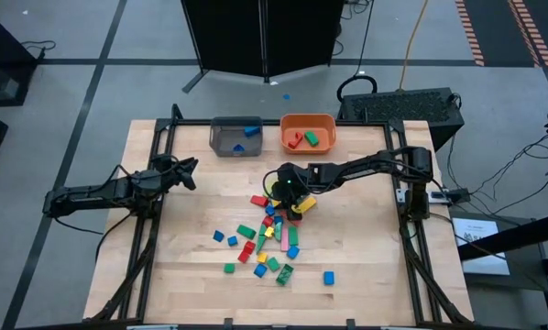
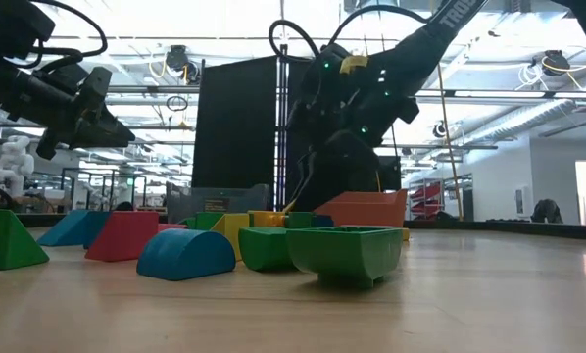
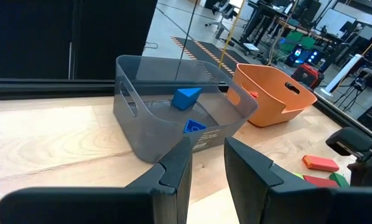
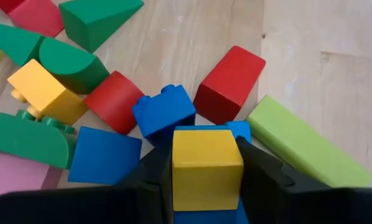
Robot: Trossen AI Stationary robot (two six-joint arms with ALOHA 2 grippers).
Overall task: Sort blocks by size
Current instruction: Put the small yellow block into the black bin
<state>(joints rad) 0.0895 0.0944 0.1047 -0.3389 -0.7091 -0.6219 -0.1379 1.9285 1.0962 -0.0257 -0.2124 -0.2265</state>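
Yellow block (image 4: 207, 167) between right hand (image 4: 206, 180) fingers.

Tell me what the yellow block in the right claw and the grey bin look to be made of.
Yellow block: probably plastic, judging by its smooth, even, matte faces and crisp edges. Grey bin: likely translucent plastic, since the blue pieces inside show through its smoky walls.

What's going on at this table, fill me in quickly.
A two-armed robot is sorting blocks by size. The right gripper is down in the pile at mid-table, its fingers on either side of a yellow block that sits on a blue one. The left gripper waits open at the table's left side. The grey bin already holds a couple of blue blocks and the orange bin some red and green ones.
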